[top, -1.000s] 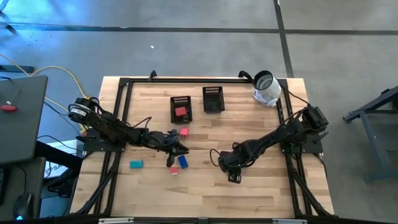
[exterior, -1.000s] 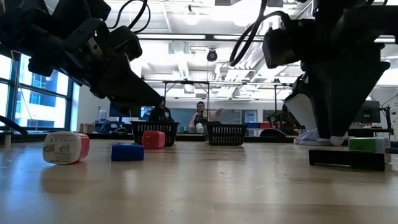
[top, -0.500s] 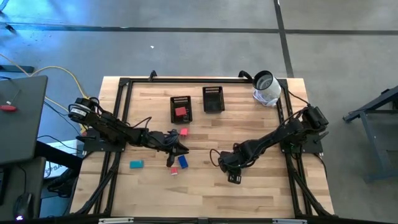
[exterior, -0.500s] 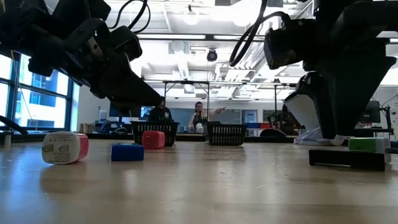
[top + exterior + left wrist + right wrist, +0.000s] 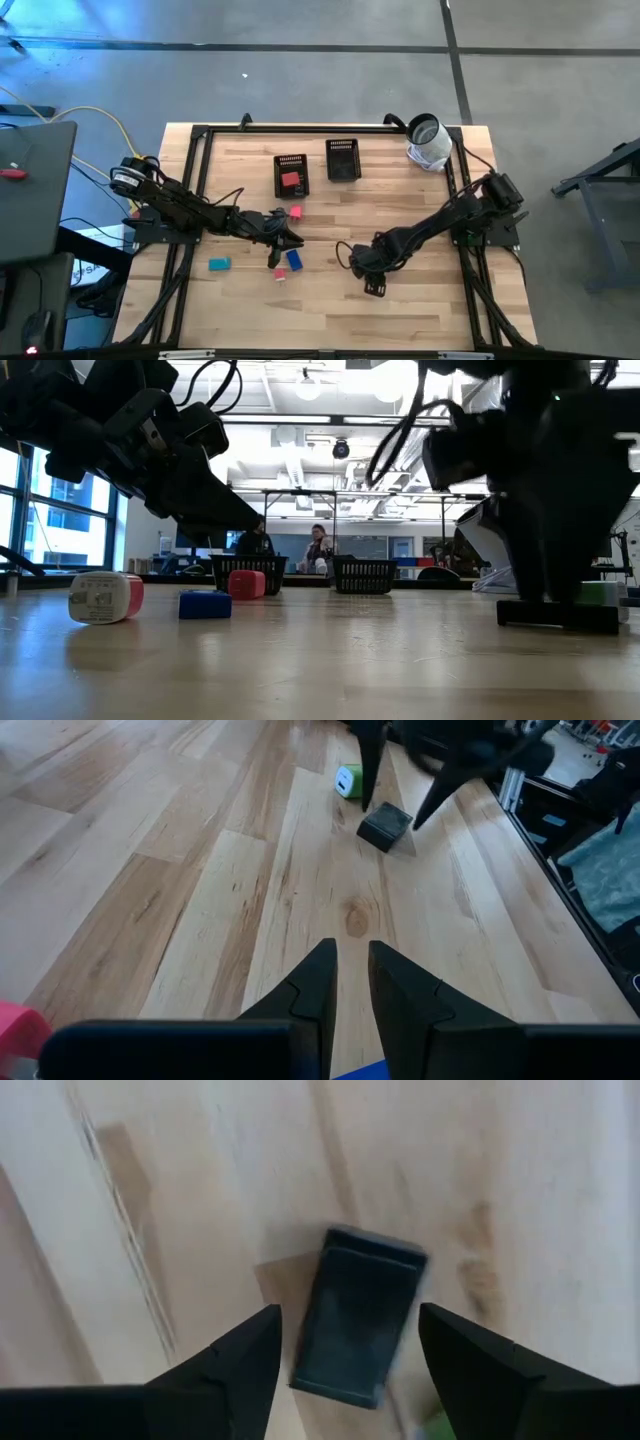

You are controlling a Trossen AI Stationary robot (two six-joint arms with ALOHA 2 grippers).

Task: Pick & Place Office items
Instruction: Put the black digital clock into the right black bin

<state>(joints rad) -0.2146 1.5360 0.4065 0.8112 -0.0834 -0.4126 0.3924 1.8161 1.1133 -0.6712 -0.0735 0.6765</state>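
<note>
My right gripper (image 5: 347, 1312) is open and points down over a small black block (image 5: 360, 1318) that lies flat on the wood; one finger stands on each side of the block, without touching it. The high view has this black block (image 5: 375, 288) near the table's middle, toward the near edge. A green block (image 5: 348, 780) sits just beyond it. My left gripper (image 5: 350, 955) is slightly open and hovers left of centre, close to a blue block (image 5: 294, 259), a pink block (image 5: 296, 213) and a small red-and-white block (image 5: 280, 274). A teal block (image 5: 218, 264) lies farther left.
Two black mesh trays stand toward the far edge; the left tray (image 5: 291, 175) has a red block (image 5: 291, 181) in it, the right tray (image 5: 343, 159) shows nothing. A white cylinder (image 5: 429, 141) lies at the far right corner. People show in the room behind.
My right gripper has come down around the black block, its fingers staying open. The block has not moved. My left arm has kept still.
</note>
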